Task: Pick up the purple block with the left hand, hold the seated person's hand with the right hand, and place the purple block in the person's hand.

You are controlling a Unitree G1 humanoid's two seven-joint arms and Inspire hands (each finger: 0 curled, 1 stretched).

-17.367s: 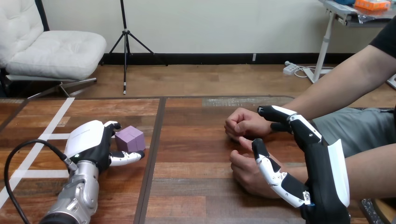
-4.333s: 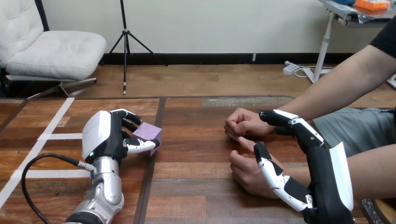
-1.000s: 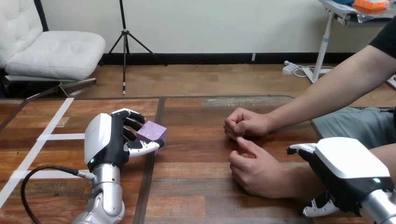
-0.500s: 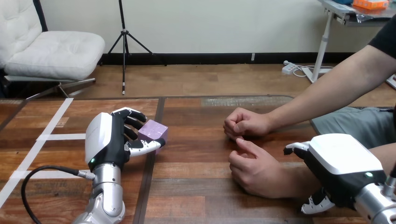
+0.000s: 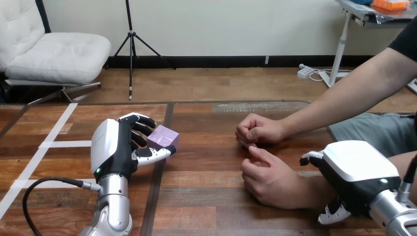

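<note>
As I watched through the head camera, the robot's left hand [image 5: 115,150] stood just left of the dark seam [image 5: 154,196] that runs down the wooden table [image 5: 211,206]. Its fingers [image 5: 140,120] and thumb were clenched around the purple block [image 5: 163,136]. That block sat right over the seam, pinched between the curled fingers on its far side and the thumb on its near side. I could not tell whether it touched the tabletop or hung just clear of it. Well right of the seam, the person's nearer hand [image 5: 268,177] lay palm down on the wood with fingers loosely bent, and the person's farther hand [image 5: 258,130] rested beyond it as a fist. Farthest right of the seam, the right hand [image 5: 359,172] lay white shell up over the person's wrist [image 5: 307,189], still open around it with fingers on the far side and the thumb on the near side.
</note>
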